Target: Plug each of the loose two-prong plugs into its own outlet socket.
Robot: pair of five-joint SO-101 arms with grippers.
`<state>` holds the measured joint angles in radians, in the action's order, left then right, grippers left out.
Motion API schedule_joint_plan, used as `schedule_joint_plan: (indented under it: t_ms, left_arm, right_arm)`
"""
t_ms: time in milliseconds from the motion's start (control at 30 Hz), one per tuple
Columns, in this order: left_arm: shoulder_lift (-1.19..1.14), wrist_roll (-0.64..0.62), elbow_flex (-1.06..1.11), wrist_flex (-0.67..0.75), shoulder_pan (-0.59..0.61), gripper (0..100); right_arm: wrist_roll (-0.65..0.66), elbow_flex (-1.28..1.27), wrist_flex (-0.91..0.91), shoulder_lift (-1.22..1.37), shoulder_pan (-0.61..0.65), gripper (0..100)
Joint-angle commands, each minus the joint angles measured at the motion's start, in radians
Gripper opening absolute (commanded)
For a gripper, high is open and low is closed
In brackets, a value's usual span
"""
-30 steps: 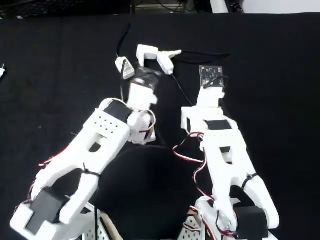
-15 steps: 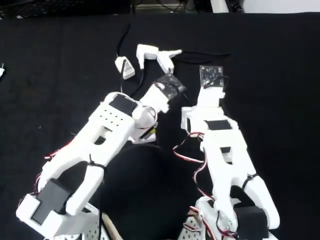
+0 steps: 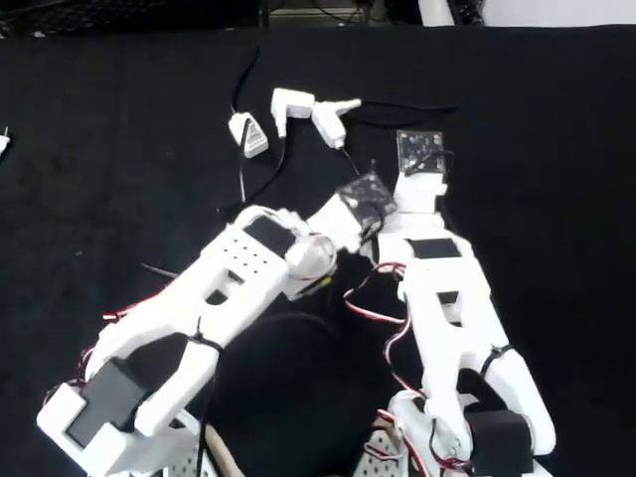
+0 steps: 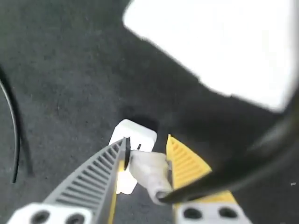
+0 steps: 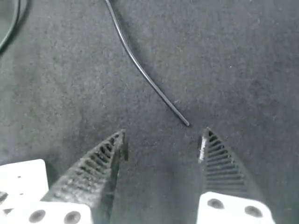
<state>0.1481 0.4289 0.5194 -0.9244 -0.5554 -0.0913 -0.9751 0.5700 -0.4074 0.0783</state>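
My left gripper point(image 4: 146, 142) is shut on a small white two-prong plug point(image 4: 148, 170) with a black cable running off it. Right below the plug lies a white socket block point(image 4: 135, 132) with a slot showing. In the high view the left gripper point(image 3: 363, 196) hangs close beside the right arm's wrist. My right gripper point(image 5: 163, 135) stands open over bare black cloth, a thin black cable point(image 5: 145, 70) lying ahead of it; in the high view the right gripper point(image 3: 419, 149) points to the table's back. Three white plug and socket pieces point(image 3: 291, 102) lie at the back.
Black cables point(image 3: 241, 179) trail from the back pieces point(image 3: 248, 134) point(image 3: 333, 119) across the black cloth. A white piece point(image 5: 21, 179) sits beside my right gripper's finger. The right arm's white body point(image 4: 224, 42) looms close to my left gripper.
The left arm has swung from the white pieces at the back to the right and nearer, ending beside the right arm. The right arm has stayed still.
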Motion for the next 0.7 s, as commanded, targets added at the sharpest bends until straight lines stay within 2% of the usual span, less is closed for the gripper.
schedule_joint_plan:
  t_ms: [0,367,467,567,667]
  left_arm:
    - [0.002,0.055,0.038,0.095,0.018,3]
    - [0.130,0.012,0.113,0.104,0.012,3]
    - [0.218,-0.091,0.117,0.117,0.013,3]
    - [0.296,-0.221,0.194,0.229,0.035,3]
    - [0.368,-0.222,0.355,0.358,0.044,3]
  right_arm:
    - [-0.005,0.005,-0.017,-0.001,-0.011,23.7]
    - [-0.005,0.005,-0.017,-0.001,-0.006,23.7]
    - [-0.005,0.001,-0.046,-0.001,-0.006,23.7]
    - [-0.003,-0.019,-0.077,-0.001,-0.009,23.7]
    - [-0.003,-0.022,-0.080,-0.001,-0.008,23.7]
